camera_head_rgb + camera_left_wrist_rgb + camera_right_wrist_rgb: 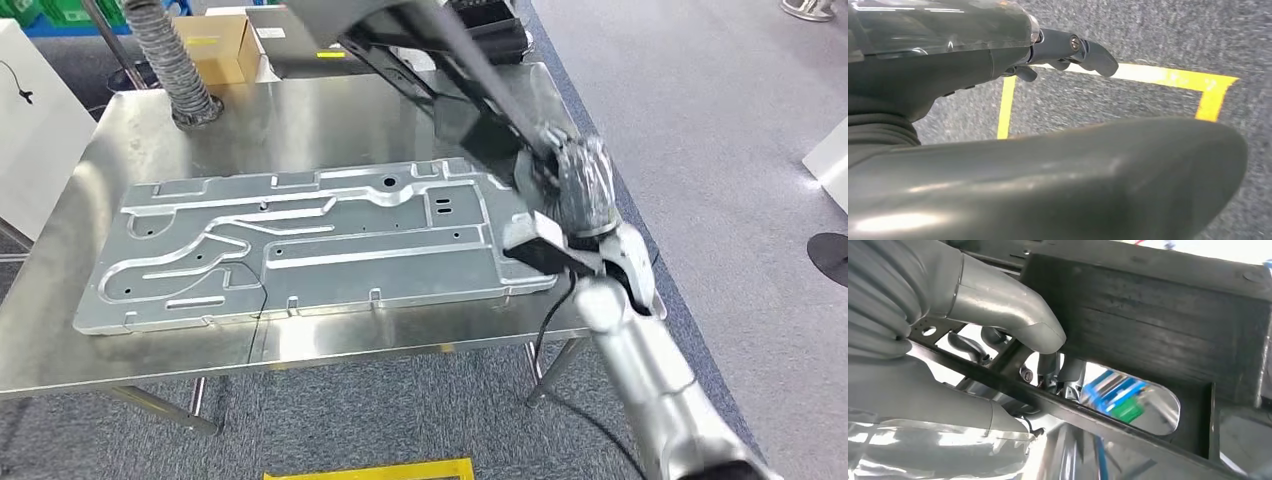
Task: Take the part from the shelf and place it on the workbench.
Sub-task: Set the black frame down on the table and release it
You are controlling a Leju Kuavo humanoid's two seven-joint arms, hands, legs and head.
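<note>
The part (pixel 470 90) is a black metal frame with a long bar. My right hand (pixel 585 185) grips it and holds it above the back right of the steel workbench (pixel 300 120). In the right wrist view my thumb and fingers (pixel 1013 335) wrap one thin bar of the part (pixel 1148 315), whose dark plate with an oval cut-out stands just beyond. My left hand (pixel 1073 50) hangs over grey carpet, its fingers apart and holding nothing.
A large stamped silver panel (pixel 300 240) lies flat across most of the workbench. A grey ribbed hose (pixel 175 60) stands at the back left, with a cardboard box (pixel 220 45) behind it. A white cabinet (pixel 35 130) stands to the left. Yellow floor tape (pixel 1168 77) marks the carpet.
</note>
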